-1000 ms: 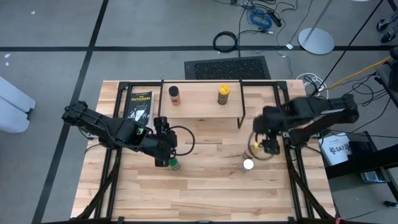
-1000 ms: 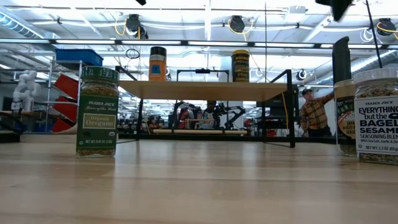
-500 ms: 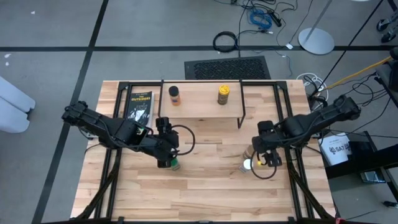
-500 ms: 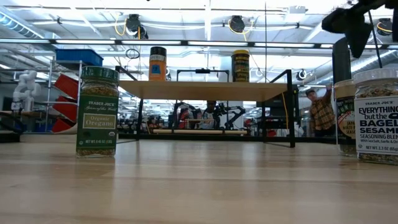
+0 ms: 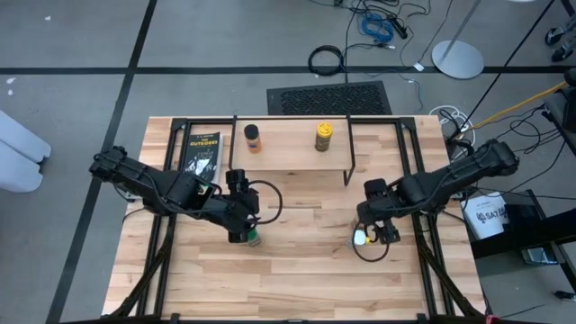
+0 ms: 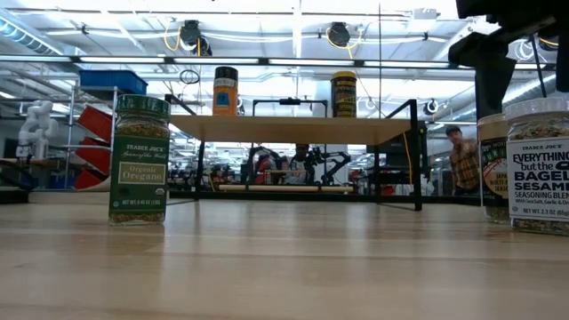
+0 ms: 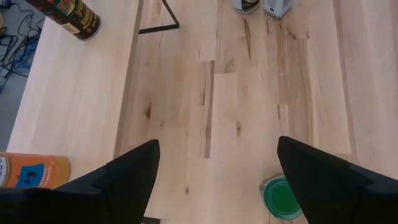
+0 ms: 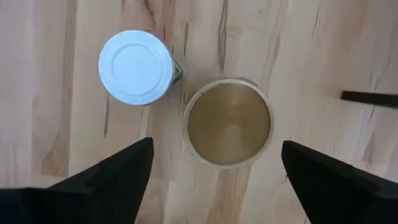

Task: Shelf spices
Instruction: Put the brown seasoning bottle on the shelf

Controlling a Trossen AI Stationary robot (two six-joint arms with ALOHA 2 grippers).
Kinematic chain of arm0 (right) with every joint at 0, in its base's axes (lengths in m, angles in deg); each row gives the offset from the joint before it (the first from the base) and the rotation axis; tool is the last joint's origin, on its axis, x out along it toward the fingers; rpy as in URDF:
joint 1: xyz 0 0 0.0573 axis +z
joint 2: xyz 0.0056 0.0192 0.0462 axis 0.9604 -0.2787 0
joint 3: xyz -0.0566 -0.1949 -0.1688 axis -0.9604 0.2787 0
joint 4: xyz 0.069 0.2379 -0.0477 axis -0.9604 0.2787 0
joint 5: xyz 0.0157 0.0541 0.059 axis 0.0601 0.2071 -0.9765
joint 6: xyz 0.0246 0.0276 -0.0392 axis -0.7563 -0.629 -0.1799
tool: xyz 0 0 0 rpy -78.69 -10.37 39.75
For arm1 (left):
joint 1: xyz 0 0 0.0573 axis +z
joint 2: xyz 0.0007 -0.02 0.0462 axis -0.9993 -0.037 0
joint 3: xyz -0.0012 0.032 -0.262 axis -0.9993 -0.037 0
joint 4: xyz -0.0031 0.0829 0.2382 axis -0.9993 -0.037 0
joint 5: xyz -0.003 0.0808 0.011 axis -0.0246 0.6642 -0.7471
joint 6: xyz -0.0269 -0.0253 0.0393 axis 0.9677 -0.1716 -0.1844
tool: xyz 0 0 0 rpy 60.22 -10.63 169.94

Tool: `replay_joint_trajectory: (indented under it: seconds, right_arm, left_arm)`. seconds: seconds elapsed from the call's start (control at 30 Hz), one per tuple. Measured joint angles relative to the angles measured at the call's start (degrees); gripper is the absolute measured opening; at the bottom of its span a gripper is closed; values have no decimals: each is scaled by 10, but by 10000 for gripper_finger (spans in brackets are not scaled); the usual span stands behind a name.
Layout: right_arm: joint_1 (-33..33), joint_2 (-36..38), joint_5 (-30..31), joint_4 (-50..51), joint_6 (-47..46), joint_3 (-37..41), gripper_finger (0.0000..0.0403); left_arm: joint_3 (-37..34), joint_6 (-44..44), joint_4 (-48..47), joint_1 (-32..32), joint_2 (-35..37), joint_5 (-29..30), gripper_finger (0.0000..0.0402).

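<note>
The shelf [image 5: 292,148] stands at the table's far side, and the orange-bodied jar [image 5: 253,137] and the yellow-lidded jar [image 5: 323,137] stand upright on its plank. The green-lidded jar [image 5: 255,239] stands upright on the table; my left gripper [image 5: 239,229] hovers open just beside and above it, with the green lid [image 7: 282,198] by one finger. My right gripper [image 8: 214,180] is open, pointing down above the tan-lidded jar [image 8: 228,122] and the white-lidded jar [image 8: 135,67], which stand side by side on the table. In the low view the right gripper [image 6: 507,44] hangs over both.
A black book [image 5: 202,153] lies left of the shelf. The shelf's black rod legs [image 5: 349,162] stand between the two arms. Bare tabletop [image 5: 306,261] stretches toward the near edge. A person [image 6: 462,160] shows in the room far behind the table.
My right gripper has swung toward the near edge and a little left, coming down over the tan-lidded and white-lidded jars; in the low view it has dropped into sight above them. The jars have stayed put.
</note>
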Motion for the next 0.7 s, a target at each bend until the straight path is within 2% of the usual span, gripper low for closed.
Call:
replay_joint_trajectory:
  seconds: [0.3, 0.7]
  right_arm:
    - [-16, -52, 2, -11, 7, 0, 343]
    - [-35, -85, -7, -33, 25, 0, 343]
  left_arm:
    - [0, 0, 4, 0, 0, -1, 336]
    - [0, 0, 3, 0, 0, -4, 336]
